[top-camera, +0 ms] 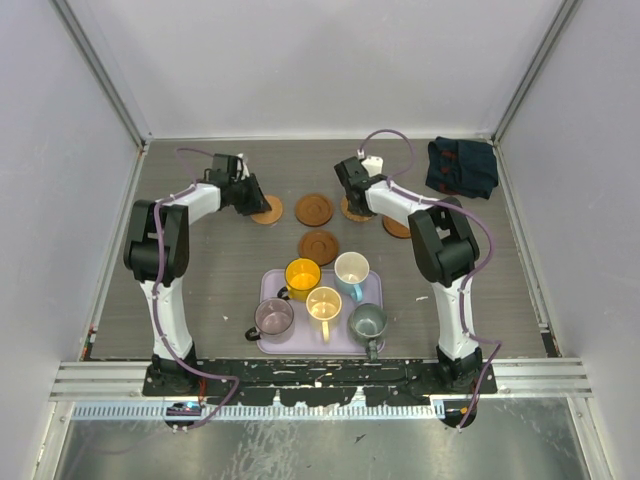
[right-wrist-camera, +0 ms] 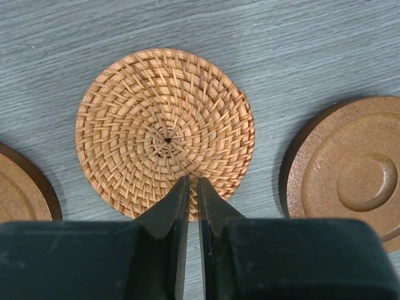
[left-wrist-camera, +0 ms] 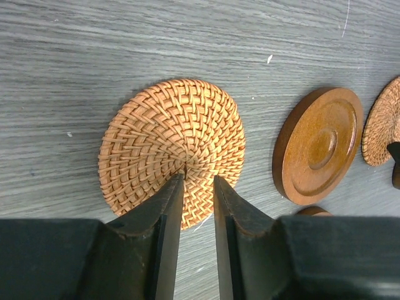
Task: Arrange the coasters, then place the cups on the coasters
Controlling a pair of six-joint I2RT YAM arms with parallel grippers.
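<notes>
Five coasters lie on the table behind the tray: a woven one (top-camera: 267, 210), wooden ones (top-camera: 314, 209) (top-camera: 318, 246) (top-camera: 397, 227), and a woven one (top-camera: 355, 210) partly under my right arm. My left gripper (top-camera: 248, 196) hovers over the near part of the left woven coaster (left-wrist-camera: 172, 140), its jaws (left-wrist-camera: 199, 178) slightly open with nothing between them. My right gripper (right-wrist-camera: 193, 180) is shut over the near edge of the other woven coaster (right-wrist-camera: 165, 131). The cups stand on the tray: yellow-orange (top-camera: 302, 274), light blue (top-camera: 351, 268), cream (top-camera: 323, 302), purplish (top-camera: 273, 317), grey-green (top-camera: 367, 321).
The lavender tray (top-camera: 335, 344) sits near the arm bases. A dark folded cloth (top-camera: 462, 166) lies at the back right corner. Wooden coasters flank the right woven one. Walls close in the table on three sides.
</notes>
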